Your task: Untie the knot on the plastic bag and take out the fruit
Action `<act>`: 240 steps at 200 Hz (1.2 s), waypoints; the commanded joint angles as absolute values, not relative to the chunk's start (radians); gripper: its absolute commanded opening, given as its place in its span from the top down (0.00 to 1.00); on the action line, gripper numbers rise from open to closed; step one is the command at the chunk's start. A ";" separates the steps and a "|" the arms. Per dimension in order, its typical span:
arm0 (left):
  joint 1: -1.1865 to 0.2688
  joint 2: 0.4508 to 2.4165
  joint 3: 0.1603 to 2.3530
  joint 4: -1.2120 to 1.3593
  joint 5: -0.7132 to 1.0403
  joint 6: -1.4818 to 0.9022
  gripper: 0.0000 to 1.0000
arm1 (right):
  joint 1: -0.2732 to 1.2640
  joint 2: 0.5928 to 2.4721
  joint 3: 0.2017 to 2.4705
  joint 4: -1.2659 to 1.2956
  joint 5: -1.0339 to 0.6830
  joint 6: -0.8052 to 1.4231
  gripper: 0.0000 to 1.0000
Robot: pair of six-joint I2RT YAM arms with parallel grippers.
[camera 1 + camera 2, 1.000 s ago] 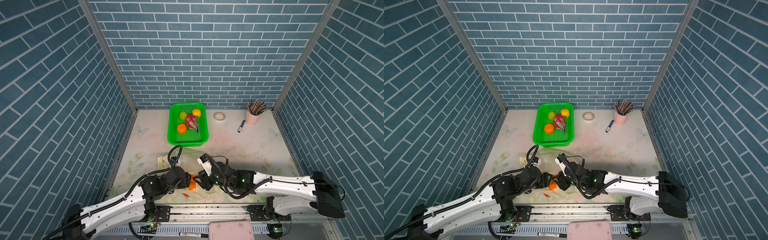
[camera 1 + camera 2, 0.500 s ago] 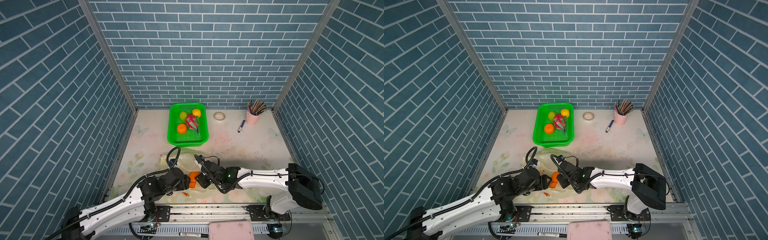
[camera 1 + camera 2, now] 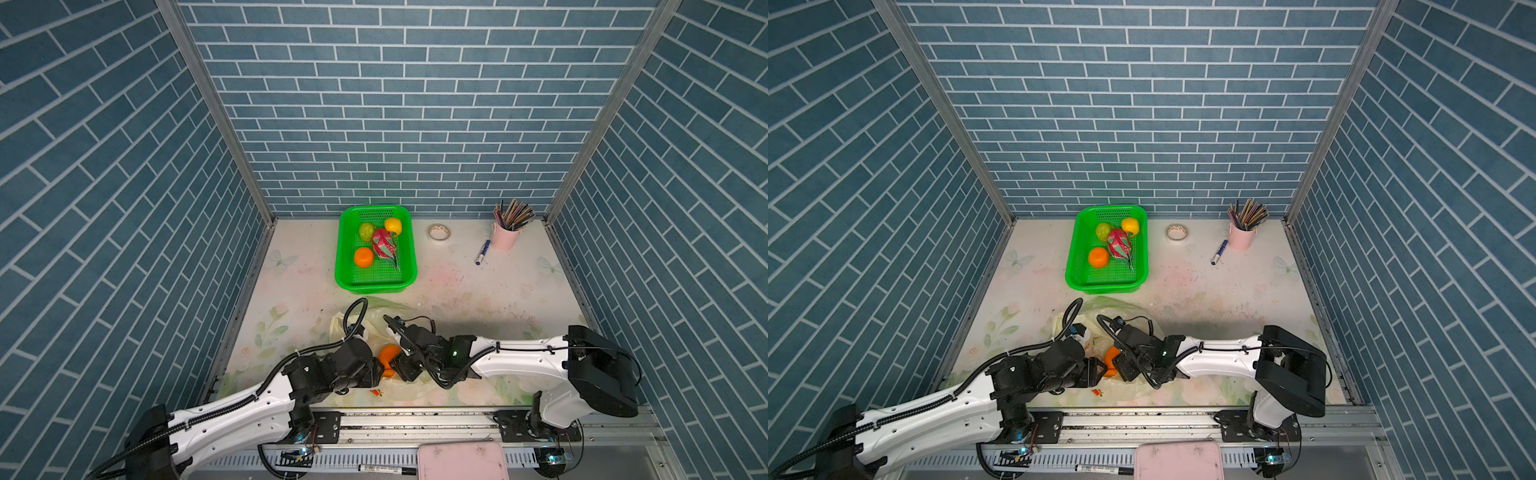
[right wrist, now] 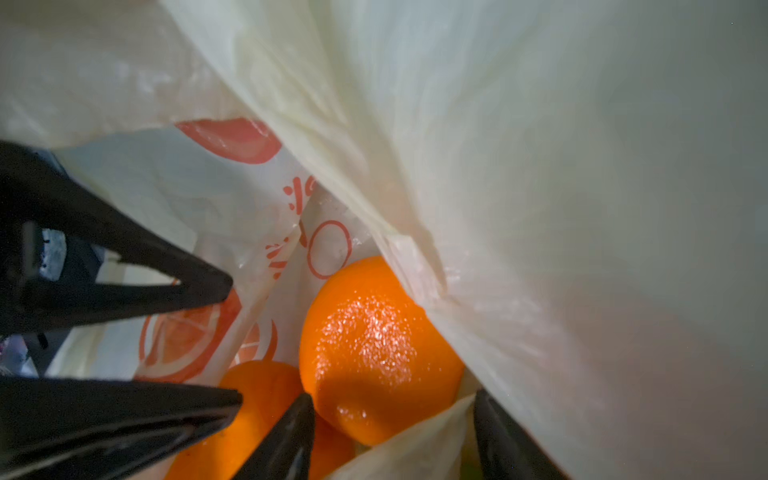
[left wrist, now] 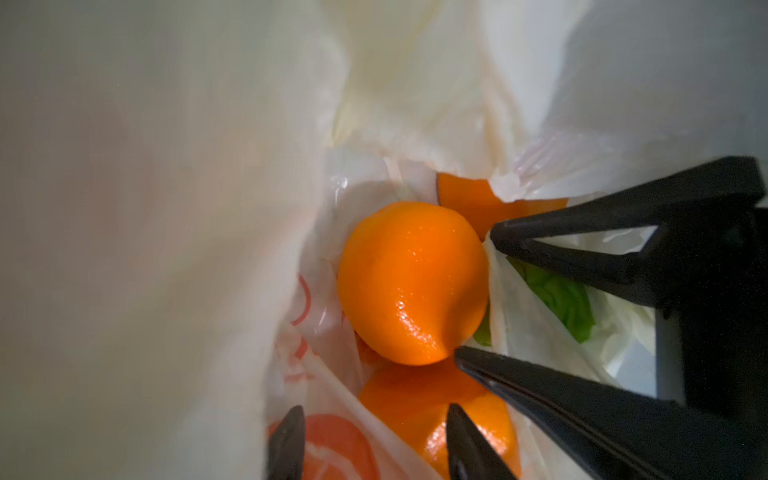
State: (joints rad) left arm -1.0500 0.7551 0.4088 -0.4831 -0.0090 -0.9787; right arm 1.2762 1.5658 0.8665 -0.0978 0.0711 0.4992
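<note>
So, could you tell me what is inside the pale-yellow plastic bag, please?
Inside the bag: one glossy round orange, a second orange and a green patch. Its folds cover anything deeper.

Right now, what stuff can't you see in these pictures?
- The knot: in no view; the left arm and right arm cover most of the plastic bag in both top views.
- Fruit left in the bag: the wrist views show one orange beside a second orange; bag folds hide any more.
- Green patch, left wrist view: fruit or print, the film veils it.
- Writing on the marker, both top views: too small.
</note>
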 commanded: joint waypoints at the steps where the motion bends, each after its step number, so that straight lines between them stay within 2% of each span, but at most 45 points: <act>1: -1.063 0.716 0.427 -0.482 -0.025 -0.968 0.50 | 1.281 1.592 0.929 -0.164 0.128 0.519 0.29; 31: -1.066 0.687 0.421 -0.509 -0.024 -0.959 0.51 | 1.278 1.658 0.991 -0.198 0.150 0.523 0.21; 71: -1.066 0.650 0.413 -0.546 -0.056 -0.954 0.52 | 1.265 1.766 1.053 -0.236 0.146 0.524 0.17; 99: -1.066 0.632 0.413 -0.561 -0.077 -0.946 0.51 | 1.257 1.814 1.065 -0.232 0.109 0.515 0.18; 125: -1.067 0.626 0.421 -0.568 -0.098 -0.937 0.51 | 1.248 1.836 1.072 -0.233 0.085 0.514 0.27; 147: -1.065 0.626 0.432 -0.583 -0.128 -0.935 0.50 | 1.240 1.828 1.072 -0.226 0.072 0.515 0.41; 175: -1.065 0.619 0.448 -0.594 -0.157 -0.933 0.42 | 1.233 1.788 1.065 -0.208 0.071 0.513 0.54; 240: -1.063 0.597 0.456 -0.598 -0.183 -0.918 0.36 | 1.215 1.681 1.061 -0.167 0.071 0.524 0.57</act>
State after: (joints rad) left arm -1.0607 0.6041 0.4370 -0.5785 -0.1421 -0.9260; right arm 1.2236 1.7489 1.0649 -0.1791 0.0669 0.5156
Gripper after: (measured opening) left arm 0.639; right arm 0.574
